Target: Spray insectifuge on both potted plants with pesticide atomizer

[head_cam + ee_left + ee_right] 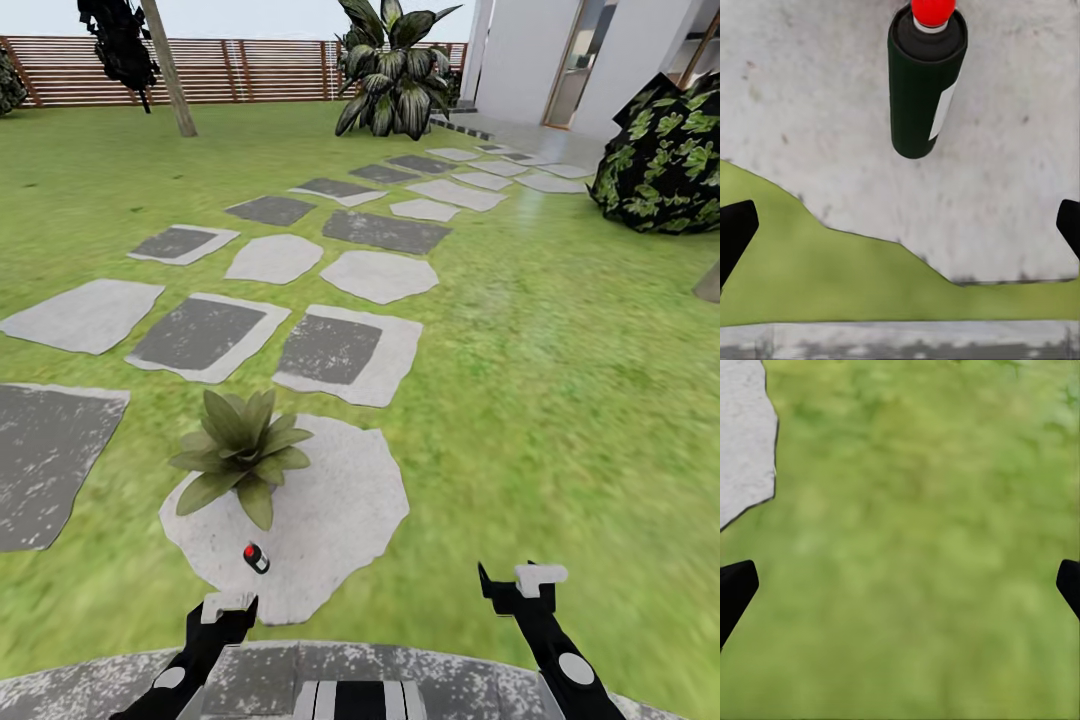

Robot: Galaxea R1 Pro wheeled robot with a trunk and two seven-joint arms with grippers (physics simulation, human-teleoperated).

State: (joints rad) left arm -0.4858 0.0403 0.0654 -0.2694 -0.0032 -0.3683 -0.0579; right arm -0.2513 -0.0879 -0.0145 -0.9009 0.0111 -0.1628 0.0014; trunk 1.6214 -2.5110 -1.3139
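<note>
Upright pesticide atomizer (256, 558) beside potted plant (240, 450)

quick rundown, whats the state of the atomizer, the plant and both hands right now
pesticide atomizer: upright on the pale stepping stone, red spray head on top, not held
potted plant: upright on the same stone, beside the atomizer and apart from it
left hand: open, empty, over the stone's near edge, short of the atomizer
right hand: open, empty, over the grass
</note>
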